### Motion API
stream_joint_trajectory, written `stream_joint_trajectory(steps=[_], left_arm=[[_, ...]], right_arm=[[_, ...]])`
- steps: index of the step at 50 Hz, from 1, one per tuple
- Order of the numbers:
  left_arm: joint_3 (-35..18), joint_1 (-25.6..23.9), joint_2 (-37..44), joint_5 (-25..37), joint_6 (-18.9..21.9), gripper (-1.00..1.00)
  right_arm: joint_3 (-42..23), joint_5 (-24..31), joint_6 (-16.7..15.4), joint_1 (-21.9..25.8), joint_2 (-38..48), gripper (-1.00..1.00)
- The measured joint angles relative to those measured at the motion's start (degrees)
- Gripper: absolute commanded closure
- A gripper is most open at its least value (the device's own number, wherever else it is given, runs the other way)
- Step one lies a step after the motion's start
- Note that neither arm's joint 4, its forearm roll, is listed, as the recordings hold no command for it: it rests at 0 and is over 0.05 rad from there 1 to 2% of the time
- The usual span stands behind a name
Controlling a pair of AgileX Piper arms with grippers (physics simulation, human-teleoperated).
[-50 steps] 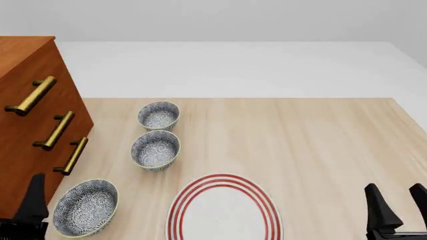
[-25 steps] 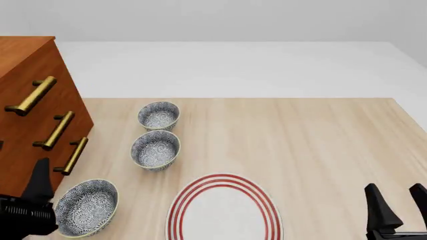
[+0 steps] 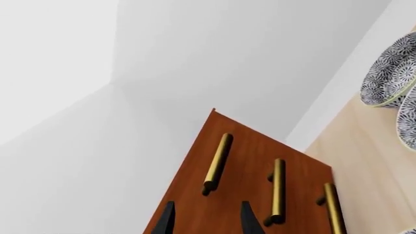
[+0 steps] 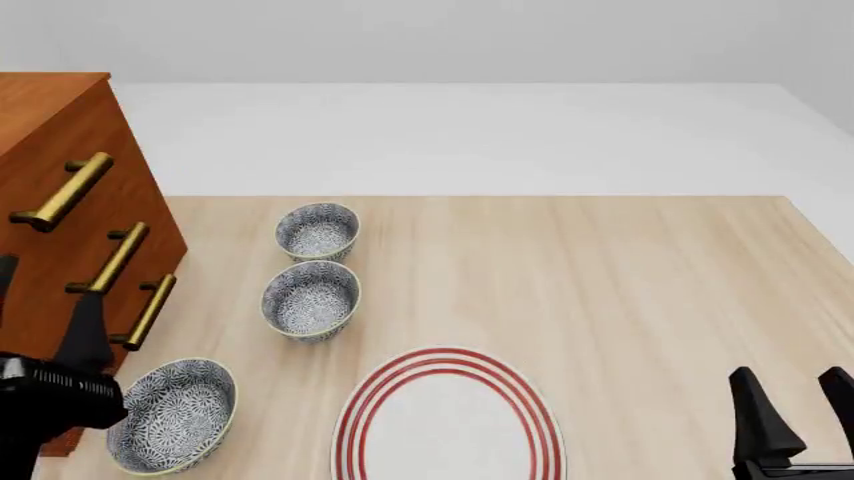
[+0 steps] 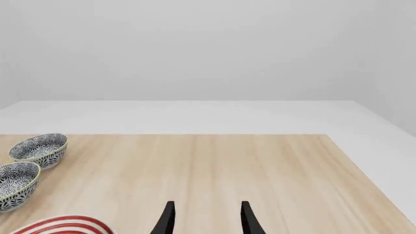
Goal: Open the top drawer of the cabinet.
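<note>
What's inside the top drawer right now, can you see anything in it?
Nothing inside shows. The top drawer sits shut, flush in the cabinet, so only its wooden front and brass handle are visible. The left gripper is open, not yet on the handle.

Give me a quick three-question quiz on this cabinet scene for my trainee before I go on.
1. True or false: the left gripper is shut on the top drawer's handle.
2. How many patterned bowls stand on the table?
A) two B) three C) four
3. Fill in: the plate has ____ rings around its rim.

Key:
1. False; its fingers stand apart, short of the handle.
2. B; far bowl, middle bowl, near bowl.
3. Red.
</note>
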Motion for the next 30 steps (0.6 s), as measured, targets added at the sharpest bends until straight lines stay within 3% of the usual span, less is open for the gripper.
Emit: stream_joint_trajectory(steps=[16,30], left_arm=[[-2.2,1.4,10.6,-8.4,2.3,-1.00],[-3.9,2.4,16.4,-11.8,4.6,-1.00]], right_arm=[[0.0,0.0,0.0,0.0,0.0,-1.00],[0.0,0.0,0.0,0.0,0.0,-1.00]])
